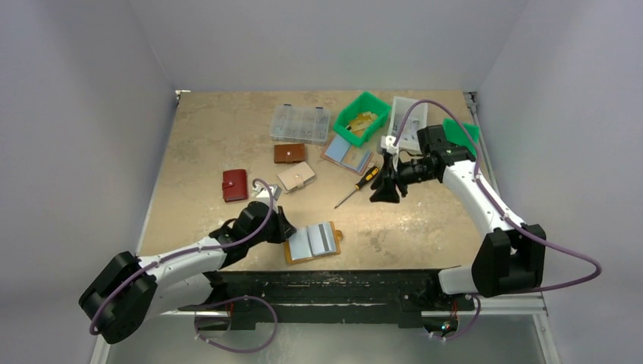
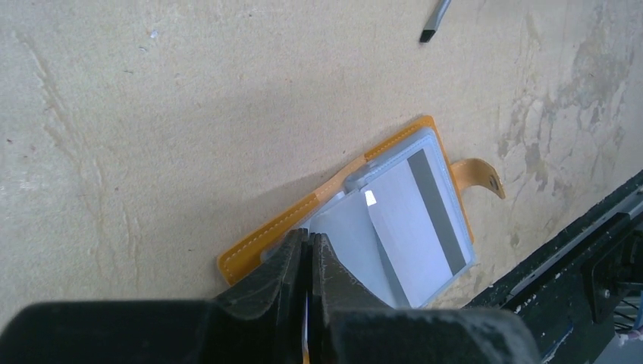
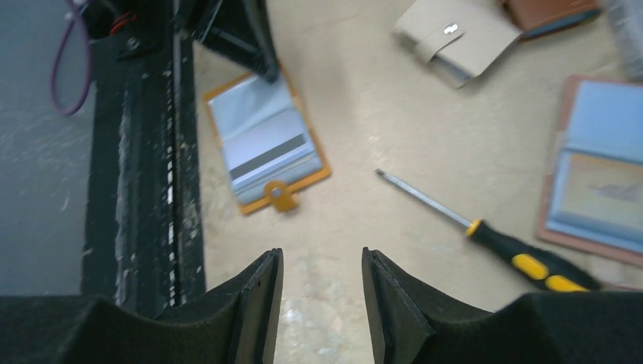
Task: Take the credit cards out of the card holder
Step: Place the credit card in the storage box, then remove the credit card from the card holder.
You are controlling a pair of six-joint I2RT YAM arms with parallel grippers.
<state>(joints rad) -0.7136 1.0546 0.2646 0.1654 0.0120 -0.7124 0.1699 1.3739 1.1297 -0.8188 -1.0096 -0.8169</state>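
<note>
The mustard card holder lies open near the table's front edge, snap tab pointing right. Its pale blue-grey sleeves hold the credit cards, one showing a dark stripe. My left gripper is shut at the holder's left edge, with a sliver of orange between its jaws. My right gripper hangs open above bare table, to the right of and beyond the holder. Nothing is between its fingers.
A yellow-and-black screwdriver lies just left of the right gripper. Behind are a red wallet, a brown wallet, a beige wallet, an open pinkish holder, a clear parts box and a green bin. A black rail borders the near edge.
</note>
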